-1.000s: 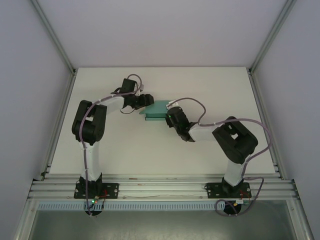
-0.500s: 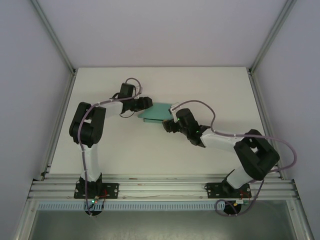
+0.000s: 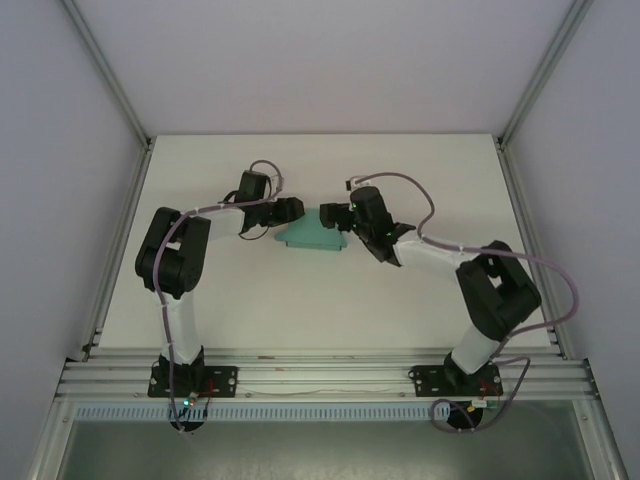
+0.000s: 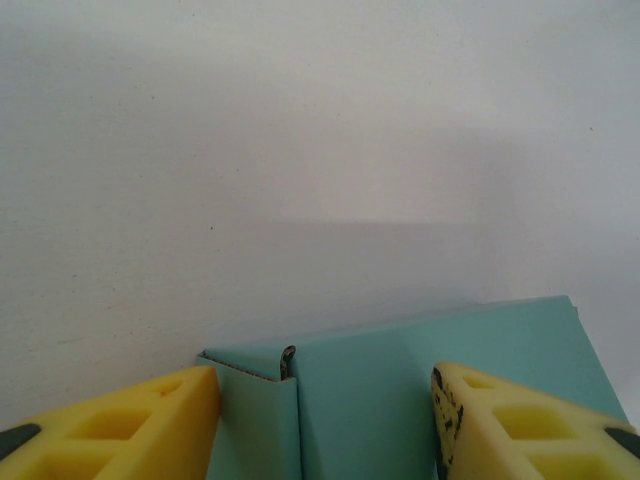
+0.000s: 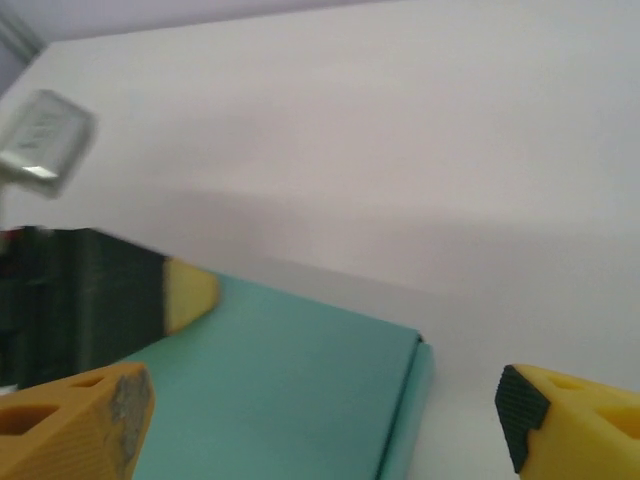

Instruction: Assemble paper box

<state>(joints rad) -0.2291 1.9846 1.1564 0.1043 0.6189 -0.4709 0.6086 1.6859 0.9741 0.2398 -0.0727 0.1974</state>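
Observation:
The teal paper box point(image 3: 312, 238) lies folded near the middle of the white table point(image 3: 300, 300). My left gripper point(image 3: 292, 211) reaches it from the left. In the left wrist view its left finger sits beside the box's narrow side wall point(image 4: 255, 420) and its right finger point(image 4: 520, 420) overlaps the wide face. Whether they clamp is unclear. One of its yellow fingertips point(image 5: 190, 292) rests on the box's far corner. My right gripper point(image 3: 335, 214) hovers open at the box's right end, and the box edge point(image 5: 405, 400) is well clear of its right finger point(image 5: 575, 420).
Aluminium rails point(image 3: 320, 375) run along the near edge, with slanted posts point(image 3: 525, 200) and white walls at both sides. The left arm's black wrist point(image 5: 80, 300) is close to my right gripper. Bare table lies in front of the box.
My right gripper opened wide and swung from the box's near right side up to its far right end. The box settled lower and flatter. The left gripper narrowed slightly and shifted little.

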